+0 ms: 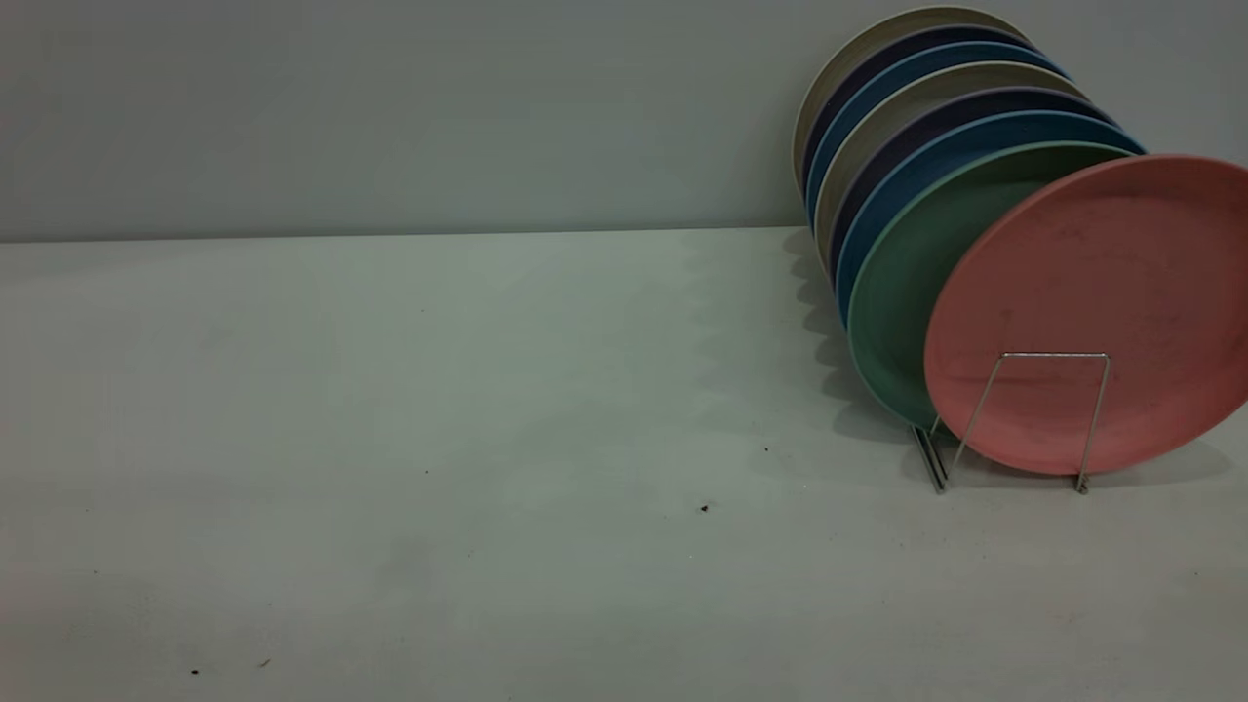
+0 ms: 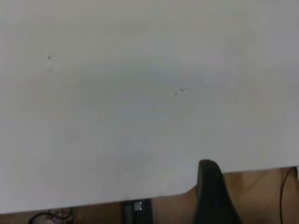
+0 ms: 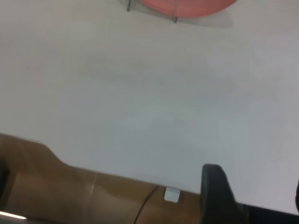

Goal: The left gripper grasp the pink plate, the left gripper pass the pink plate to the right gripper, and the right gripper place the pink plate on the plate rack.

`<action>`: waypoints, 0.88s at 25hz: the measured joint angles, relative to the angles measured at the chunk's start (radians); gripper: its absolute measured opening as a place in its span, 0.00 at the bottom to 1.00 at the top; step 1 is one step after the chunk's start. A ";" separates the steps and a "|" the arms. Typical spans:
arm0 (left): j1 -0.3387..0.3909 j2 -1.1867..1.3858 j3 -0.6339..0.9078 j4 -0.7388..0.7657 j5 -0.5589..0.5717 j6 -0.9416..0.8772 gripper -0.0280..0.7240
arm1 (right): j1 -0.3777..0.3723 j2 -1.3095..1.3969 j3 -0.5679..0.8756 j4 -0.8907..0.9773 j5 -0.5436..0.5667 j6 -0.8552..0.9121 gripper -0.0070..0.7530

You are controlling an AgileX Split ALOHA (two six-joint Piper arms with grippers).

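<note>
We see the pink plate already standing on edge in the plate rack at the right side of the worktop, near its far edge; it leans back in the frontmost slot, behind the nearest wire loop. Just behind it, touching or nearly so, leans a mint-green plate, and farther back we count a row of blue, dark purple and beige plates leaning the same way towards the grey wall. From the exterior camera we see neither arm over the worktop. In the left wrist view we make out only one dark fingertip of the left end effector at the near edge of the worktop, and it is released. In the right wrist view the right end effector likewise shows a single dark tip at the worktop's edge, well apart from the rack, its jaws partly open.
</note>
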 joint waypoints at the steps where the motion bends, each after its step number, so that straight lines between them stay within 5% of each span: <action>1: 0.000 -0.001 0.006 0.003 -0.001 -0.001 0.67 | 0.000 -0.007 0.006 0.000 -0.002 0.004 0.56; 22: 0.000 -0.002 0.043 0.088 0.016 -0.026 0.67 | 0.000 -0.038 0.115 0.001 -0.106 0.060 0.56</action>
